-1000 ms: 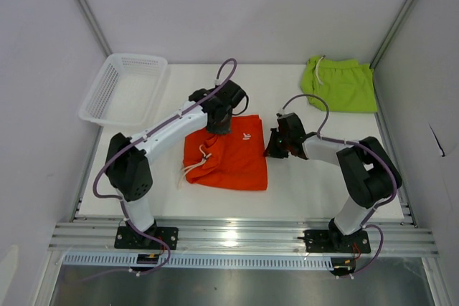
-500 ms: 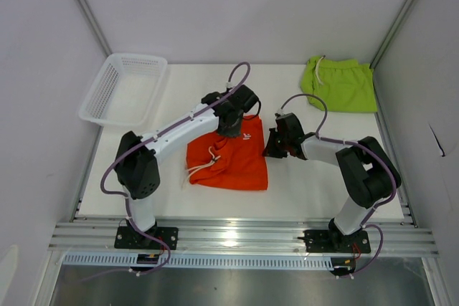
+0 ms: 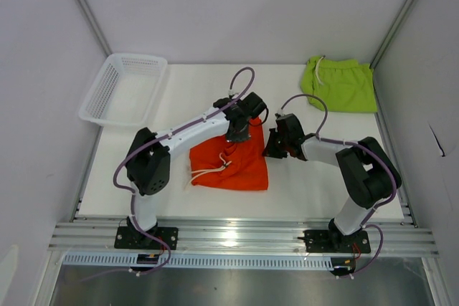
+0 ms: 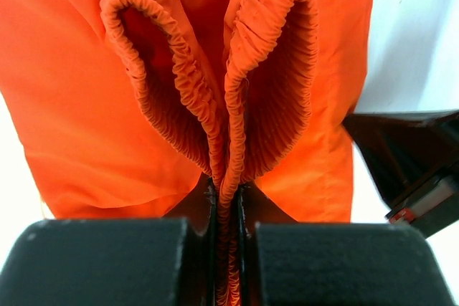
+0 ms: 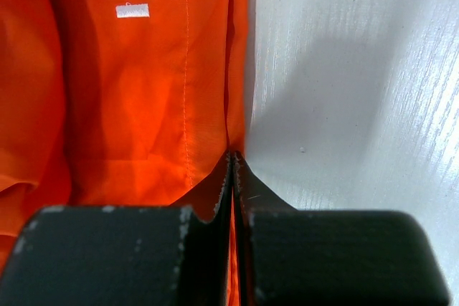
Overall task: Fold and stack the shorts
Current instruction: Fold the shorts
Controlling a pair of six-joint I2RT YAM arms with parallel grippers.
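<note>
The orange shorts [image 3: 240, 166], clamped at two points.
The left gripper [image 4: 228, 193] pinches the bunched waistband [image 4: 276, 48]; the right gripper [image 5: 232, 166] nips a side edge; from above, wrists hide both contacts.

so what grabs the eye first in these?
The bright orange shorts mid-table, pinched from both sides: the left fingers clamp the bunched elastic waistband, and the right fingers grip the shorts' right edge. After that, the lime green shorts lying alone in the far right corner, and the white basket at the far left.
</note>
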